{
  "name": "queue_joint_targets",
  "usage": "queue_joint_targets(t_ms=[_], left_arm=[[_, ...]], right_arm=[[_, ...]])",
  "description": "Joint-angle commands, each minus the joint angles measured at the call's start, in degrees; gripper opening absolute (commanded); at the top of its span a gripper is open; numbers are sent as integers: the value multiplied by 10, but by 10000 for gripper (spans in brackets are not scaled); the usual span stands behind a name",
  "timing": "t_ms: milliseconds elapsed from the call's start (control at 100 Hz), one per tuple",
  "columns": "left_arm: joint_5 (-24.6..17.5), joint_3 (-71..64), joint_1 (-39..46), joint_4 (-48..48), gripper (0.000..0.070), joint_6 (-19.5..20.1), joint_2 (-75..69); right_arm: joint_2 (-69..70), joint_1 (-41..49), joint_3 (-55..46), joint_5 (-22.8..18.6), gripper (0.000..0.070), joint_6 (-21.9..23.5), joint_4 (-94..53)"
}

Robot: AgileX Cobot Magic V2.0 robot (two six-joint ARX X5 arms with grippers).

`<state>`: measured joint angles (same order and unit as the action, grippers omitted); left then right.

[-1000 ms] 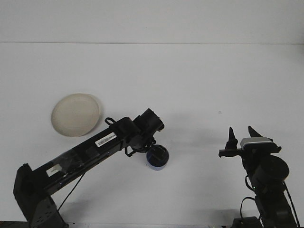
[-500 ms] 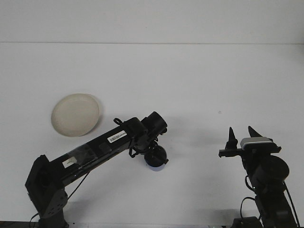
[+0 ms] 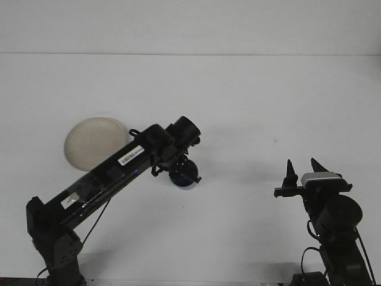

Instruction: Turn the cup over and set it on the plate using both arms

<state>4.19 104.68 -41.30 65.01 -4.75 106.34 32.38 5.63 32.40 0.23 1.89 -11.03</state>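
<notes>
Half a second on: left arm swung up and to the left, wrist now closer to round cream ceramic plate (image 3: 94, 142), forearm overlapping the plate's lower right edge in view. Small dark blue cup (image 3: 183, 177) carried along, shifted up and left from its earlier spot, now just under the wrist. Base of left arm also back toward lower left corner. Right arm unchanged.

Left arm stretched diagonally from lower left up to centre, white label on the forearm facing the camera. Left gripper (image 3: 181, 173) pointing down over the cup, fingers hidden under the wrist; closed on the cup by the look of it, cup mostly covered, only a blue sliver and pale bottom edge showing. Cannot tell whether cup rests on the table or hangs above it, nor which way up. Cup near the plate, not on it.

Right gripper (image 3: 302, 168) parked at lower right, pointing up and away, black fingers (image 3: 290, 173) spread apart, holding nothing, well apart from cup and plate.

Plain white table (image 3: 250, 101) filling most of the view, pale wall strip along the top.
</notes>
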Motion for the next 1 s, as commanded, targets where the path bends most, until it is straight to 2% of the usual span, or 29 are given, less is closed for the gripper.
queue_joint_targets(t_ms=[0, 140, 540, 740, 990], left_arm=[[23, 36, 25, 12, 10, 13, 12], [35, 74, 110, 29, 11, 21, 12], [35, 73, 364, 20, 11, 26, 13], [35, 61, 424, 8, 11, 25, 20], [33, 60, 436, 4, 11, 24, 55]], right_arm=[[3, 2, 3, 2, 413, -5, 5], [3, 2, 3, 2, 413, -4, 5], [3, 2, 3, 2, 413, -4, 5], [3, 2, 3, 2, 413, -5, 7], [3, 2, 3, 2, 413, -4, 7]])
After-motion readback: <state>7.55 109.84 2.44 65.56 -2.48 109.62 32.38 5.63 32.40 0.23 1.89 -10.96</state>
